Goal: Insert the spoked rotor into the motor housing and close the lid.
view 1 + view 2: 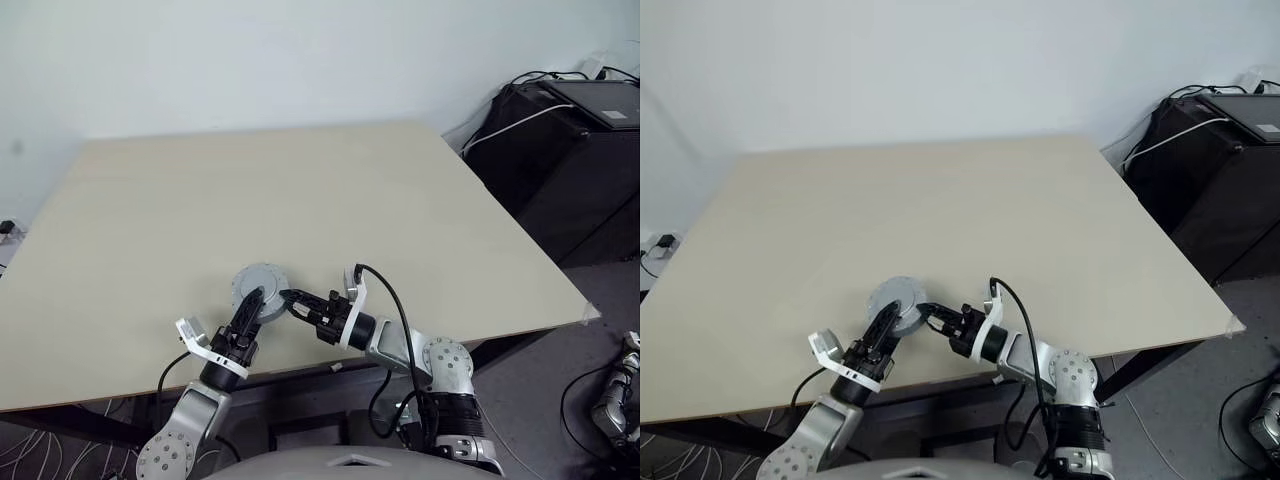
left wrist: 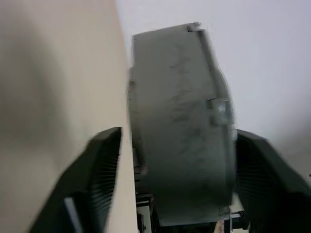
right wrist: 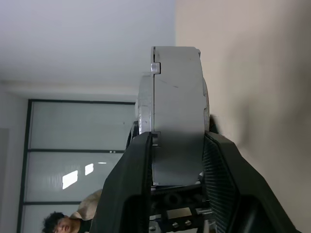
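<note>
A thick grey round unit, the motor housing [image 1: 262, 288], sits low over the table near its front edge, with the flatter grey lid [image 3: 146, 97] on its upper face. My right gripper [image 3: 177, 138] is shut on it across its thickness, one finger on the lid side and one on the table side. From the left, my left gripper [image 2: 179, 133] straddles the same unit. Its fingers [image 2: 104, 170] stand open with narrow gaps on both sides. I cannot tell whether the unit rests on the table. The spoked rotor is hidden.
The beige table [image 1: 300, 190] stretches far ahead, and its front edge [image 1: 100, 395] runs just under my wrists. A black cabinet [image 1: 580, 160] with cables stands off the table's right side. A person [image 3: 58, 223] shows far off in the right wrist view.
</note>
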You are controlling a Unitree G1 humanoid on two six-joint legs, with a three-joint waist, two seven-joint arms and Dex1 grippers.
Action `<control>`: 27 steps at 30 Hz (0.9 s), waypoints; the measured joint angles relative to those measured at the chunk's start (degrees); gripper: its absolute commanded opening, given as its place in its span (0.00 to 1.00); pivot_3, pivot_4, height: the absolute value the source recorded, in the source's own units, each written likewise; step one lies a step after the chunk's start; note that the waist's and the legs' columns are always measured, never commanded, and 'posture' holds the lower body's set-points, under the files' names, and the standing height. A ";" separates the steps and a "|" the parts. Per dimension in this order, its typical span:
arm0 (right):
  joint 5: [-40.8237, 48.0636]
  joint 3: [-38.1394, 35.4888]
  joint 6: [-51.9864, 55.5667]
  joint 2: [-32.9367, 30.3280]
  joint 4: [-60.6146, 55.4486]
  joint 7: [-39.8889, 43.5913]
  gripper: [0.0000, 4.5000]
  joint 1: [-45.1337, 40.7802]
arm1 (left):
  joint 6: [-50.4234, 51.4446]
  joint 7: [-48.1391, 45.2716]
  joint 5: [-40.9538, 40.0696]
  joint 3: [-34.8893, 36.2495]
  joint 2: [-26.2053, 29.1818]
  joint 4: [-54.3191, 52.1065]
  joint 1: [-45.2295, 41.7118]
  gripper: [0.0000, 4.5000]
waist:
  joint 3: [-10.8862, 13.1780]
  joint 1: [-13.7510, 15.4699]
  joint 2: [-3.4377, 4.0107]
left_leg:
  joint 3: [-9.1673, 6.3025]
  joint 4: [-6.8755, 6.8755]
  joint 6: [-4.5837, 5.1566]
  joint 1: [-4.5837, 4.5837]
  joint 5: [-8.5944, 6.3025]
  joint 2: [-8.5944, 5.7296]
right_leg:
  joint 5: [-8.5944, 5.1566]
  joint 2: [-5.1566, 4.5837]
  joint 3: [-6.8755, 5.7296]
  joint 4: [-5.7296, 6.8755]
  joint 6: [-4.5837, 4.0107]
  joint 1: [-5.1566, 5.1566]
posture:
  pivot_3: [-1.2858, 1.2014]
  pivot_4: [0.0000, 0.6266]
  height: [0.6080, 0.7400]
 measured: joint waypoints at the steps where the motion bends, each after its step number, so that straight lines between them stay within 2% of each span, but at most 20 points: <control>1: 0.26 0.02 -0.02 0.00 -0.02 0.10 0.27 0.03 | 0.00 -0.02 -0.57 -0.09 0.00 0.00 -0.01 0.48 | 0.00 0.00 0.00 | -0.01 0.00 0.00 0.00 0.00 0.00 | 0.00 0.00 0.00 0.00 0.00 0.00 | 0.52 0.00 1.00; 6: 0.34 0.10 -0.27 -0.01 -0.33 0.09 0.27 0.13 | -0.14 0.03 -0.92 -0.29 0.02 0.00 -0.02 0.48 | -0.01 0.00 0.00 | 0.01 0.01 0.00 0.01 0.00 0.00 | 0.00 0.01 0.00 0.00 0.00 0.02 | 0.52 0.00 1.00; 9: -3.43 1.66 -2.70 -0.17 -2.69 2.20 0.27 0.53 | -0.66 -0.01 -1.21 -0.35 0.02 0.00 -0.02 0.48 | -0.01 0.01 0.00 | 0.03 0.01 0.00 0.01 0.00 0.00 | 0.00 0.01 0.00 0.01 0.00 0.02 | 0.52 0.00 1.00; 19: -7.15 0.59 -5.56 -2.95 -5.27 4.71 1.00 2.81 | -4.19 1.12 -0.26 0.73 0.03 0.24 -0.47 0.47 | -0.02 0.19 -0.02 | 0.03 0.06 0.00 0.01 0.00 -0.01 | 0.01 0.02 -0.01 0.01 0.01 0.03 | 0.52 0.00 1.00; 23: -13.14 2.66 -8.93 -7.78 -9.94 8.04 1.00 4.77 | -6.45 2.30 0.23 2.44 0.31 0.70 -2.23 0.47 | -0.02 0.31 -0.02 | 0.05 0.12 0.00 0.01 0.00 -0.04 | 0.01 0.01 -0.01 0.00 0.02 -0.01 | 0.52 0.00 1.00; 27: -25.74 8.22 -19.48 -14.66 -16.81 16.46 1.00 7.92 | -9.37 4.30 0.48 5.28 0.79 3.00 -4.85 0.47 | -0.05 0.39 -0.06 | 0.03 0.17 0.00 0.02 0.00 -0.03 | 0.02 0.06 -0.02 0.00 0.04 0.14 | 0.52 0.00 1.00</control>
